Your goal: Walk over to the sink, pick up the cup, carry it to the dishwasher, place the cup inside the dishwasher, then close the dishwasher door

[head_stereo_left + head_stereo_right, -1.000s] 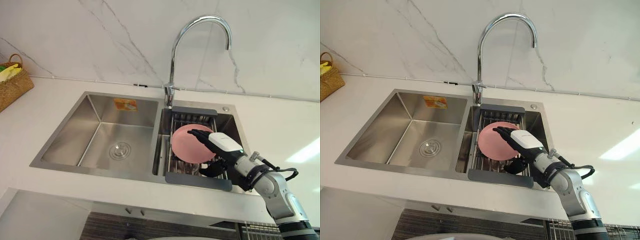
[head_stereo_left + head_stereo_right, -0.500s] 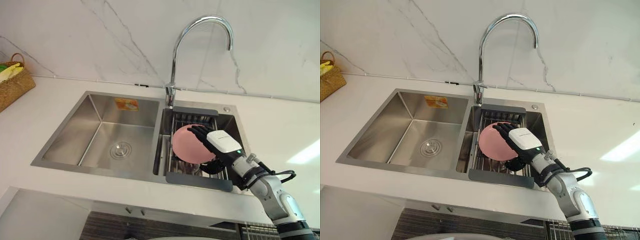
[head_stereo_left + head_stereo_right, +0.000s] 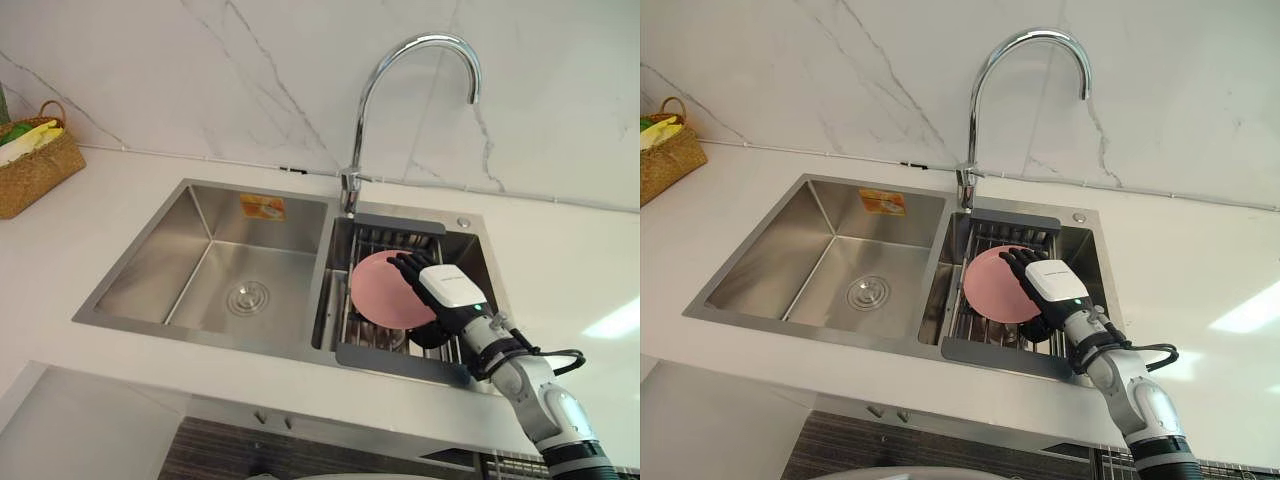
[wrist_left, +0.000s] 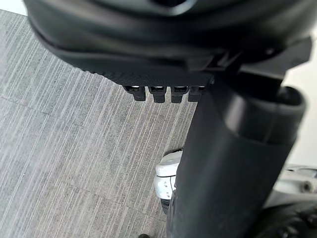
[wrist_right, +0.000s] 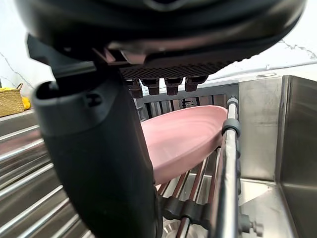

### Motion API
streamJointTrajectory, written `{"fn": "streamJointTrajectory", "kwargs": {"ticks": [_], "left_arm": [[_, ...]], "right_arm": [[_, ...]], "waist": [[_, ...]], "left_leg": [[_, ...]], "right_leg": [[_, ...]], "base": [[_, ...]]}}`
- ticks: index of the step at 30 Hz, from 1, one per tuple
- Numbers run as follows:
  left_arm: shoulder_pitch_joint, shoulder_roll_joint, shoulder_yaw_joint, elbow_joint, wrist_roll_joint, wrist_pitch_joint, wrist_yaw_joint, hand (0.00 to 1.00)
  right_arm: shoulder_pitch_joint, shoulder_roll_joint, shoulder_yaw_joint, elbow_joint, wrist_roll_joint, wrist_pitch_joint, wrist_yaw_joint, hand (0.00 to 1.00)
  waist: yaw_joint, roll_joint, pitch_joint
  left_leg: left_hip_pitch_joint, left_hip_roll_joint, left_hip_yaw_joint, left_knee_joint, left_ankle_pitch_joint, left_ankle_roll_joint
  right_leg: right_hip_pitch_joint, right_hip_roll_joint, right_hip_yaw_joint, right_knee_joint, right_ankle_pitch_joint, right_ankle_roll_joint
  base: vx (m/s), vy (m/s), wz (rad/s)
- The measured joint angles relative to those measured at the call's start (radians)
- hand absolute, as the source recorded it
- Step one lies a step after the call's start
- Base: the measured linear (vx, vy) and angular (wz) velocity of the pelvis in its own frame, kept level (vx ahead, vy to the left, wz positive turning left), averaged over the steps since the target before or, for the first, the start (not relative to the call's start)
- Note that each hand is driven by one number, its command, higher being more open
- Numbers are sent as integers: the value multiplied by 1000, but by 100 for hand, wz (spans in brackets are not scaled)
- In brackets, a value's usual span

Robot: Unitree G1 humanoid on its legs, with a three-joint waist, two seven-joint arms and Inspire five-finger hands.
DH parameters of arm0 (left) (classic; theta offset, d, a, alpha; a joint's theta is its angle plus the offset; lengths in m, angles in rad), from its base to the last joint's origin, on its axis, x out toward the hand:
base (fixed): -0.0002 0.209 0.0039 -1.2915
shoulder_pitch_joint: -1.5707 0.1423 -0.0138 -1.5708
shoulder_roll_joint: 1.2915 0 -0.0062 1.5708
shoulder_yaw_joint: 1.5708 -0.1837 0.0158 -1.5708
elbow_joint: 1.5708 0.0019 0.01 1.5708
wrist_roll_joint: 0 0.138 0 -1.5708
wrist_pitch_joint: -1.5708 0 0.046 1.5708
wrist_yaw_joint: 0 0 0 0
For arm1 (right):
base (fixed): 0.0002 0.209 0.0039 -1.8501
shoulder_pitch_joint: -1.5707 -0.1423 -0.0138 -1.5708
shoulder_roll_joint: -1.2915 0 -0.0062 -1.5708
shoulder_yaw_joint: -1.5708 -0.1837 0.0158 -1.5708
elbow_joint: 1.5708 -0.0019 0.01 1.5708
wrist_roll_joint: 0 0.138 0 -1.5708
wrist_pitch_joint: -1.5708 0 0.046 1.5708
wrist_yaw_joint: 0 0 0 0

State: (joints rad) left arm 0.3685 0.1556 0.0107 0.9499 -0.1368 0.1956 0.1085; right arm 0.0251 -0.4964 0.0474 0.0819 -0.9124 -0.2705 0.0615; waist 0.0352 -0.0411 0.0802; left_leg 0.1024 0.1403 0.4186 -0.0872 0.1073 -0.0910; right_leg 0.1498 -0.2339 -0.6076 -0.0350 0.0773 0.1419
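Currently the right hand (image 3: 452, 289) reaches into the sink (image 3: 130, 322) from the front right of the worktop (image 3: 60, 255), over the smaller right basin. A wire rack (image 3: 400, 362) with a dark grey frame lies across that basin. The task's thing here looks like a pink dish (image 3: 380, 290) rather than a cup; it leans tilted on the rack's bars, near the divider between the two basins.

The hand's dark fingers (image 3: 405, 266) lie spread over the dish's right edge and the thumb (image 5: 94, 163) sits lower, by the rack's front bar, so the edge of the dish stands between them. In the right wrist view the fingers are straight and well apart from the thumb, not closed round the dish. Whether they touch it I cannot tell.

The left hand (image 4: 163, 44) shows in its own wrist view above a grey striped floor (image 4: 59, 148), fingers relaxed and apart, holding nothing.

A curved chrome tap (image 3: 400, 70) rises from the sink's far rim, between the basins. The larger left basin has a round drain (image 3: 246, 298) in its bottom and an orange sticker (image 3: 262, 207) on its far wall. A wicker basket (image 3: 35, 175) stands at the worktop's far left corner, against the marble wall (image 3: 200, 70), with something yellow and green in it.
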Motion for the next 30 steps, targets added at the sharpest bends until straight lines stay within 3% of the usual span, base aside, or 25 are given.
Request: {"fn": "streamJointTrajectory", "kwargs": {"ticks": [15, 30], "left_arm": [[0, 8, -12, -5, 1, -3, -1, 100], [-3, 11, -17, -9, 19, -6, -3, 100]], "right_arm": [[-45, -3, 38, 151, -35, -28, -175, 100], [-50, -9, 38, 164, -136, -60, -246, 100]], "waist": [[6, -8, 10], [4, -7, 10]], "left_leg": [[-10, -2, -30, -5, 8, 2], [-21, -3, -51, -5, 10, 2]], "right_leg": [[5, 0, -22, 0, -5, -7], [5, 2, -24, 0, -4, -7]], "base": [[1, -6, 3], [-3, -2, 2]]}}
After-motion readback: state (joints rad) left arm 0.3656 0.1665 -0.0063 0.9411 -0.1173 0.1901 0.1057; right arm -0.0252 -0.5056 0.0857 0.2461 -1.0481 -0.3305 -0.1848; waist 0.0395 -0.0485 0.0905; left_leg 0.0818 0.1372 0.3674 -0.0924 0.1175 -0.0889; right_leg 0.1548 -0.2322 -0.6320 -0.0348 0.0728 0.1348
